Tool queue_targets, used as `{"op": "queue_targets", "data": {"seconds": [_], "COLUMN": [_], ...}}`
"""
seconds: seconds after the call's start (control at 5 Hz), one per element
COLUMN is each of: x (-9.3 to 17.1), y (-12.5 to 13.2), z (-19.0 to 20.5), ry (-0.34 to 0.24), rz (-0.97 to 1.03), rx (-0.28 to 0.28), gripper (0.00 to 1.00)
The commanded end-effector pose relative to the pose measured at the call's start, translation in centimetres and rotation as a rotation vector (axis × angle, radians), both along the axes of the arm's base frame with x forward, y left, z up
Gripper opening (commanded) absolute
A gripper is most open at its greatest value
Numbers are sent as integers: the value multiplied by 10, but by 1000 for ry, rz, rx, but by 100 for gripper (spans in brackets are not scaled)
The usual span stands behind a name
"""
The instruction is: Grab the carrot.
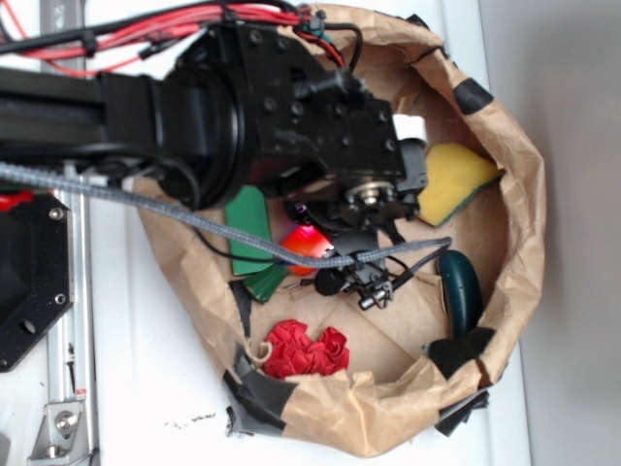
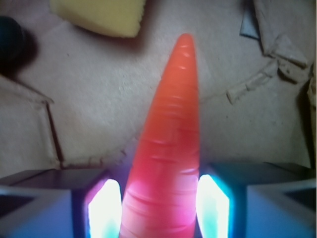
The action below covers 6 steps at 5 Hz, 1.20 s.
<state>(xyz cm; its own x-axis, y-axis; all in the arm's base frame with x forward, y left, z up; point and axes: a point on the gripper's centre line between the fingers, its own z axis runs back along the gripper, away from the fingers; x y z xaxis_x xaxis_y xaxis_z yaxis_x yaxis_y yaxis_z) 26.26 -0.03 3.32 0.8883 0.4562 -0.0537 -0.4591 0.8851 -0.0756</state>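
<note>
The carrot (image 2: 171, 144) is glossy orange. In the wrist view it runs from between my fingers up to its pointed tip over the brown paper floor. My gripper (image 2: 159, 206) has its two glowing pads (image 2: 105, 210) pressed against the carrot's wide part, one on each side. In the exterior view the arm covers most of it. A lit red-orange patch of the carrot (image 1: 303, 247) shows below the gripper (image 1: 312, 231). The green stem end shows at its lower left.
All lies inside a low brown paper bag (image 1: 524, 194). A yellow sponge (image 1: 456, 180) lies at the far right. A dark green oblong vegetable (image 1: 461, 291), a flat green block (image 1: 250, 228) and a red crumpled toy (image 1: 306, 349) lie around.
</note>
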Motion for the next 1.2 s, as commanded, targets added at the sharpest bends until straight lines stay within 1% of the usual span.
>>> {"op": "queue_targets", "data": {"seconds": [0.0,0.2,0.4,0.6,0.8,1.0], "x": [6,12,17,17,12,6], "y": [13,13,15,16,13,12], "z": [40,72,89,122,141,143], "ry": [-98,-115,-108,-55,-89,-94], "rz": [-180,-253,-318,-393,-423,-418], "rx": [38,75,54,74,62,100], "gripper": [0,0,0,0,0,0]}}
